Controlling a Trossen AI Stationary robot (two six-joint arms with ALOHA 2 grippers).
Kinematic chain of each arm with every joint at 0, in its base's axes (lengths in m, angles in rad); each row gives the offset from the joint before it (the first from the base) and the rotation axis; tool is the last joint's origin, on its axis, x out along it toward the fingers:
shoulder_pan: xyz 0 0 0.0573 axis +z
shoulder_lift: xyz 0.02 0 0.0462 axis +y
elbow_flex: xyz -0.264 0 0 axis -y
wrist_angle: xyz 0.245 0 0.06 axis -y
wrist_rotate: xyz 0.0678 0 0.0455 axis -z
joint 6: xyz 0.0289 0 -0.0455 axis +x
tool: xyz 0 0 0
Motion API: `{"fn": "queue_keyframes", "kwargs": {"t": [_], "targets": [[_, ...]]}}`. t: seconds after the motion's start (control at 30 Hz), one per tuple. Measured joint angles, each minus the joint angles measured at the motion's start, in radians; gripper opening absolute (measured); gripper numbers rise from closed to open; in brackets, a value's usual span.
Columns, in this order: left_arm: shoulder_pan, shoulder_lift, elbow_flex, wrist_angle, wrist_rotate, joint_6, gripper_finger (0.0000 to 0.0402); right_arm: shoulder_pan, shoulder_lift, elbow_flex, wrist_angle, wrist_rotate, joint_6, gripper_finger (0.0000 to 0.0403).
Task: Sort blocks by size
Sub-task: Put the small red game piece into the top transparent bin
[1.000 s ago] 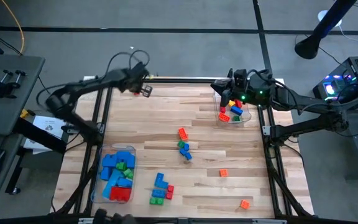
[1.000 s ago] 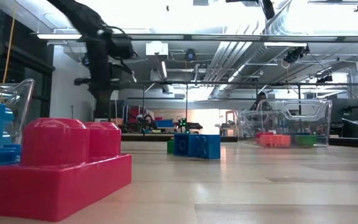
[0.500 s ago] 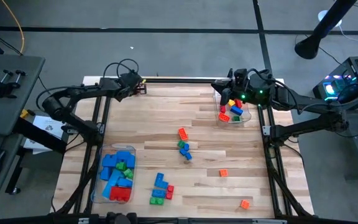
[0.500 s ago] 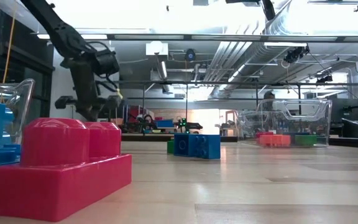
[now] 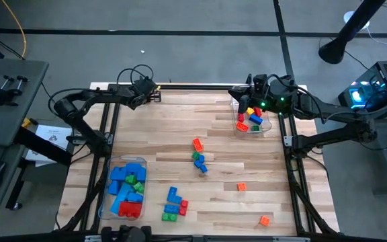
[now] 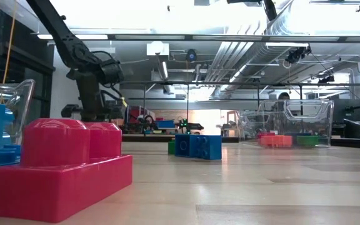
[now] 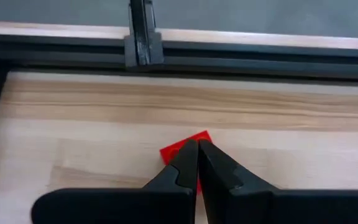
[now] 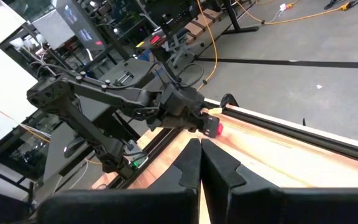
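My left gripper is at the table's far left corner, slanting down toward the far edge. It is shut and empty, near a small red block, which also shows at its tip in the right wrist view. My right gripper is shut and holds nothing. It hangs high over the far right, beside a clear tub holding small mixed blocks. A second clear tub at the near left holds larger blue, green and red blocks. Loose blocks lie mid-table and near the front. My left gripper has its fingertips closed on each other, and the small red block lies on the table past the tips. The fingers slant down toward the table's far edge.
Two lone orange blocks lie toward the near right. A black frame rail runs along the far edge just beyond my left gripper. The low view has a big red block close up and a blue one farther off.
My left gripper has sunk toward the table at the far left corner and rolled about its own axis. It has stayed shut and empty, with the red block lying on the table.
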State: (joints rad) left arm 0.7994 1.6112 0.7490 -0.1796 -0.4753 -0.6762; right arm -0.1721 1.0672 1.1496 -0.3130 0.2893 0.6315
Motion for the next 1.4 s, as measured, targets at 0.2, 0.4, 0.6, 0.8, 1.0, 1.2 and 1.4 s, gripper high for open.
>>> {"fn": "queue_keyframes", "kwargs": {"t": [0.2,0.4,0.6,0.8,1.0,1.2,1.4], "targets": [[0.006,0.021,0.001,-0.014,-0.014,0.05,0.0,0.003,0.0,0.0,0.0,0.0,0.0,0.0],[-0.01,0.06,0.007,-0.028,0.04,0.065,0.0,0.003,0.0,0.0,-0.001,0.0,0.0,0.0],[-0.108,0.012,0.004,-0.055,0.176,0.142,0.0,0.003,0.0,0.0,-0.005,0.0,-0.002,0.0],[-0.284,-0.056,0.0,-0.14,0.317,0.191,0.0,0.003,0.0,0.0,-0.005,0.0,-0.01,0.0],[-0.485,-0.088,0.0,-0.23,0.351,0.175,0.0,0.003,0.001,0.0,-0.022,0.0,-0.011,0.0],[-0.544,-0.091,0.042,-0.226,0.337,0.169,0.0,0.003,0.001,0.0,-0.043,0.0,-0.011,0.0],[-0.522,-0.093,0.222,-0.365,0.38,0.417,0.0,0.003,0.002,0.0,-0.045,0.0,-0.004,0.0]]}}
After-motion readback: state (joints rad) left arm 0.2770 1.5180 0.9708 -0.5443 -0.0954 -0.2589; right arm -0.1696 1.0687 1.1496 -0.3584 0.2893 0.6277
